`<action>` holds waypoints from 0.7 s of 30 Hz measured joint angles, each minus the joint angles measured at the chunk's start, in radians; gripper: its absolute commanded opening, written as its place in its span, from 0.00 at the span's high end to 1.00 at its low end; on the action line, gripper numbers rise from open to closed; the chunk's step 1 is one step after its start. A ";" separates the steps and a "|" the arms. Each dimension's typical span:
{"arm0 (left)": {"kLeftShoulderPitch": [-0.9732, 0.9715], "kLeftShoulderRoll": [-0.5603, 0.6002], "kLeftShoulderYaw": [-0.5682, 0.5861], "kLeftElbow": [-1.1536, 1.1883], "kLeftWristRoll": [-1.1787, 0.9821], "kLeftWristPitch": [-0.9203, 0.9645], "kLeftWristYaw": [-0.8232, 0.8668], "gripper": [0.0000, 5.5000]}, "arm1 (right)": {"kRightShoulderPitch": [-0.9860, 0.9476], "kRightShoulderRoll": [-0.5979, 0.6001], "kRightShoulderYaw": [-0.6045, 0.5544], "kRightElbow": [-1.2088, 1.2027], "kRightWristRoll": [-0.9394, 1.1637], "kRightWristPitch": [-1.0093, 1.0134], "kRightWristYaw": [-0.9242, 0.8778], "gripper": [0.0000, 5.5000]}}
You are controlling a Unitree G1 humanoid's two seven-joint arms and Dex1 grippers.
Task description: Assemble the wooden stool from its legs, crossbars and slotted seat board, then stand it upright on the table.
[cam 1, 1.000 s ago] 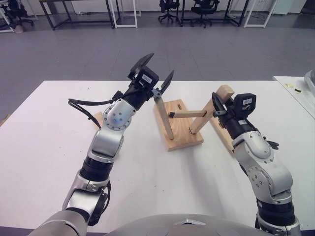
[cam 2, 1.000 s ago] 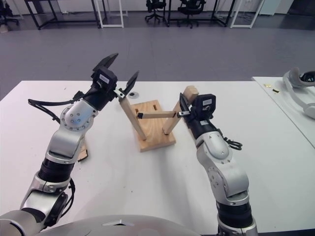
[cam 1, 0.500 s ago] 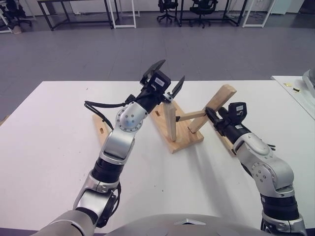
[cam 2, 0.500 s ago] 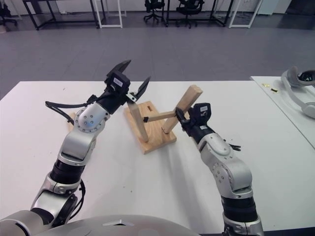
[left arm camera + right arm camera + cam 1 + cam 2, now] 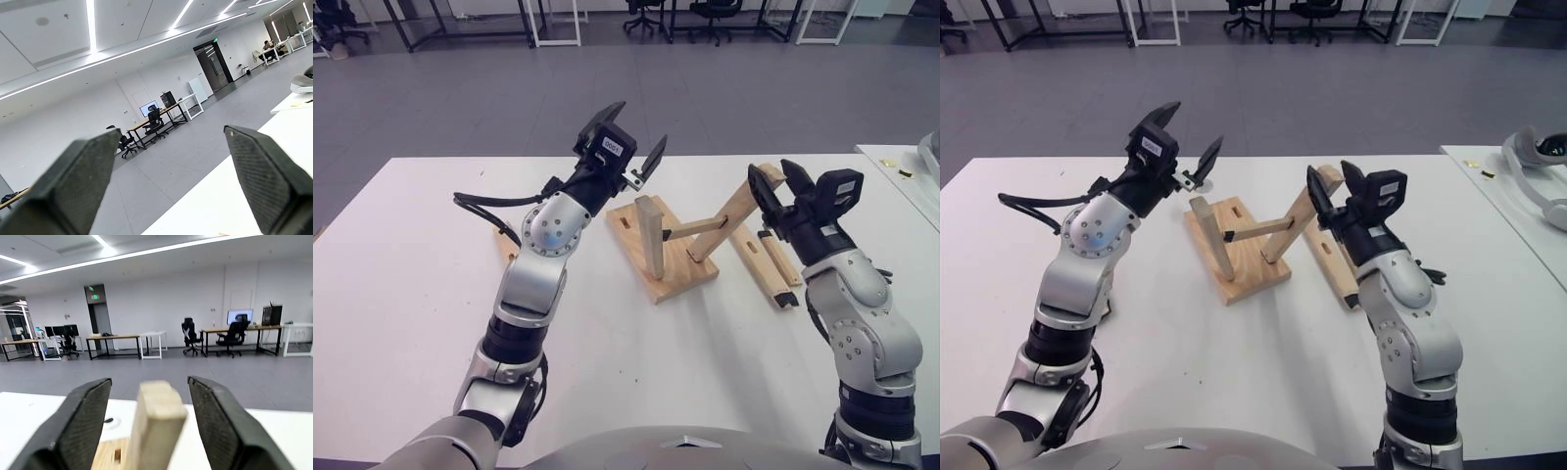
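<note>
left gripper (image 5: 639, 130): jaws spread, hovers near seat board (image 5: 686, 275). right gripper (image 5: 771, 168): jaws spread around tilted leg (image 5: 734, 211) top.

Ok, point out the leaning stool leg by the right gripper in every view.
Left eye view: leaning leg right of centre, its top between the fingers of the right gripper.
Right eye view: same leg, just right of centre.
Left wrist view: faces away, toward office desks.
Right wrist view: leg end between the open fingers.
Shared landmark: slotted seat board at its foot.

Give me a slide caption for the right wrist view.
Open right gripper brackets the end of a pale wooden stool leg.
</note>
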 measured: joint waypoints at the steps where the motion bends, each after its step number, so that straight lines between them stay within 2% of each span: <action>1: 0.003 -0.006 -0.003 -0.035 0.002 0.029 0.005 0.29 | -0.021 -0.008 -0.010 -0.023 0.005 0.000 -0.001 0.47; 4: 0.013 -0.012 -0.001 -0.116 0.003 0.104 0.019 0.29 | -0.131 -0.093 0.029 -0.086 -0.084 0.019 0.000 0.47; 7: 0.021 0.013 0.003 -0.084 0.020 0.110 0.022 0.29 | -0.261 -0.181 0.238 -0.096 -0.209 0.132 0.049 0.47; 10: 0.022 0.017 -0.014 -0.033 0.051 0.107 0.033 0.29 | -0.284 -0.166 0.369 -0.044 -0.230 0.273 0.065 0.47; 15: 0.006 -0.021 -0.091 -0.016 0.076 0.105 0.037 0.29 | -0.296 -0.083 0.430 -0.011 -0.217 0.490 0.049 0.47; 18: 0.006 -0.030 -0.094 -0.036 0.081 0.111 0.038 0.29 | -0.253 -0.161 0.548 -0.047 -0.235 0.534 0.086 0.47; 21: 0.003 -0.031 -0.085 -0.048 0.082 0.123 0.038 0.29 | -0.248 -0.181 0.570 -0.039 -0.271 0.516 0.089 0.47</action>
